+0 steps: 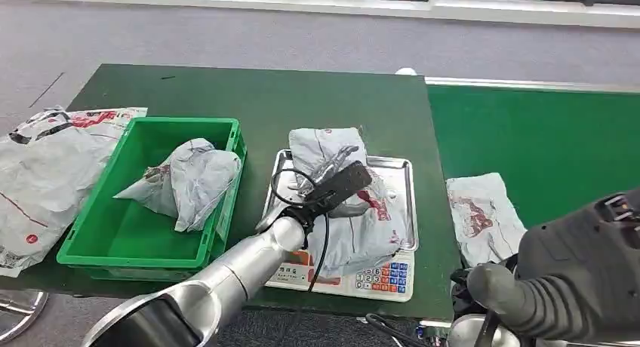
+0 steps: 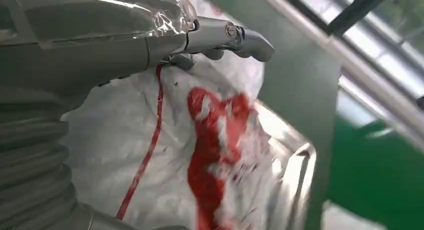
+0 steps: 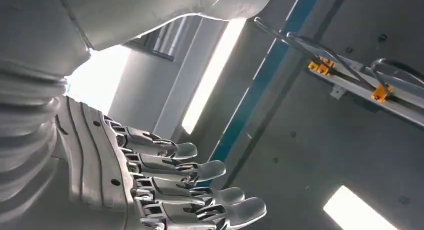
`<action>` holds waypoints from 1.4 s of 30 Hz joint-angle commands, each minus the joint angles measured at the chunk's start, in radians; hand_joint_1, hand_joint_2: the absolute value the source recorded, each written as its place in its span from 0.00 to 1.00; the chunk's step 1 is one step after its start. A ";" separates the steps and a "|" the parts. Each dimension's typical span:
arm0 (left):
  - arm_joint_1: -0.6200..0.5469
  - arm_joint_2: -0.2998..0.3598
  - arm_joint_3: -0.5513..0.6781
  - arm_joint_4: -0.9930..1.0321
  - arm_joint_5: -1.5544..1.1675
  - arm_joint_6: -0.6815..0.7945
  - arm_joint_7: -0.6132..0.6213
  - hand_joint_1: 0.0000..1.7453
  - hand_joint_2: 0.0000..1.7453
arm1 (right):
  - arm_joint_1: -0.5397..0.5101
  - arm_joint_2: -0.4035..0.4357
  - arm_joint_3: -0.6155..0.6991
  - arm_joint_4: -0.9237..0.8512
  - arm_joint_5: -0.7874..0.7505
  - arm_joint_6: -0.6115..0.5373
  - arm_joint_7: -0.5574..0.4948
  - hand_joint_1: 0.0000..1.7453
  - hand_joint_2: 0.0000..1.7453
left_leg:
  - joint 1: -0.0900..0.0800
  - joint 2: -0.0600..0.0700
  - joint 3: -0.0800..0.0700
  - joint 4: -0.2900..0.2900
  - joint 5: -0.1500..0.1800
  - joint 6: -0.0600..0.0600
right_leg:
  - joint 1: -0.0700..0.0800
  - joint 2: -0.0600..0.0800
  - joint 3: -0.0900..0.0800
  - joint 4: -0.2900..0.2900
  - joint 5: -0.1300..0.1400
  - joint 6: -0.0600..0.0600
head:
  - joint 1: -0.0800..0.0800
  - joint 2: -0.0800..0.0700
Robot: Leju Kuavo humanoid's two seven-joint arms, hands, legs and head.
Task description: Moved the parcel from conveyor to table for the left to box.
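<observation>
Green bin [image 1: 89, 245] on the left already has one bag in it. The left hand [image 1: 332, 182] rests on the parcel [image 1: 355, 226] on the scale tray [image 1: 398, 168] (grip hidden, can't tell). Probably boxing next: needs a firm grasp. Right hand [image 3: 165, 185] is empty, fingers spread.

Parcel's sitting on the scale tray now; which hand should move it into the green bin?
Left, probably. The left hand already lies on the grey plastic parcel on the steel scale tray, beside the green plastic bin. The right hand is open, away from it.
</observation>
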 commanded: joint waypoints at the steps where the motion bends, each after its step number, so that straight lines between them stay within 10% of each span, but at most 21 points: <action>1: -0.015 0.020 -0.366 0.155 0.048 -0.087 0.061 0.00 1.00 | 0.070 0.036 0.018 0.009 -0.015 0.001 -0.010 0.00 1.00 | 0.001 -0.001 0.004 -0.003 0.000 -0.001 | 0.001 -0.001 0.004 -0.003 0.000 -0.001 | 0.000 0.000; 9: 0.001 0.020 -0.440 0.180 0.060 -0.058 0.086 0.00 1.00 | 0.078 0.036 -0.009 0.043 -0.026 0.001 -0.010 0.00 1.00 | 0.001 0.000 0.005 -0.003 0.000 0.000 | 0.001 0.000 0.006 -0.003 0.000 -0.001 | 0.000 0.000; 10: 0.001 0.020 -0.443 0.181 0.058 -0.055 0.087 0.95 1.00 | 0.079 0.036 -0.009 0.043 -0.029 0.001 -0.010 0.00 1.00 | 0.001 0.000 0.007 -0.004 0.000 -0.001 | 0.001 0.000 0.007 -0.004 0.001 -0.001 | 0.000 0.000; 11: 0.000 0.020 -0.444 0.182 0.056 -0.048 0.087 1.00 1.00 | 0.080 0.036 -0.007 0.044 -0.030 0.001 -0.010 0.00 1.00 | 0.001 0.000 0.006 -0.004 0.000 -0.001 | 0.001 0.000 0.007 -0.004 0.001 -0.001 | 0.000 0.000; 26: -0.035 0.020 -0.409 0.223 -0.007 0.138 0.107 1.00 1.00 | 0.052 0.036 -0.048 0.177 -0.019 0.001 -0.010 0.00 1.00 | 0.002 0.003 0.010 -0.005 0.001 -0.001 | 0.002 0.002 0.010 -0.005 0.002 -0.002 | 0.000 0.000; 29: -0.036 0.020 -0.383 0.209 -0.068 0.448 0.096 1.00 1.00 | 0.056 0.036 -0.109 0.154 -0.035 0.001 -0.010 0.00 1.00 | 0.001 0.001 0.010 -0.004 0.001 -0.001 | 0.001 0.001 0.010 -0.004 0.001 -0.001 | 0.000 0.000; 38: -0.036 0.020 -0.383 0.209 -0.068 0.448 0.096 1.00 1.00 | 0.056 0.036 -0.109 0.154 -0.035 0.001 -0.010 0.00 1.00 | 0.001 -0.001 0.006 -0.002 0.000 -0.001 | 0.001 -0.002 0.007 -0.001 0.000 -0.001 | 0.000 0.000; 39: -0.046 0.020 -0.322 0.197 -0.113 0.511 0.084 1.00 1.00 | 0.064 0.036 -0.120 0.138 -0.025 0.001 -0.010 0.00 1.00 | 0.002 -0.001 0.008 -0.005 0.001 -0.001 | 0.002 -0.001 0.009 -0.005 0.001 -0.002 | 0.000 0.000; 42: 0.205 0.020 0.411 -0.208 -0.921 0.511 0.025 1.00 1.00 | 0.064 0.036 -0.168 0.122 0.010 0.001 -0.010 0.00 1.00 | 0.001 -0.001 0.007 -0.004 0.001 -0.001 | 0.001 -0.001 0.007 -0.004 0.001 -0.001 | 0.000 0.000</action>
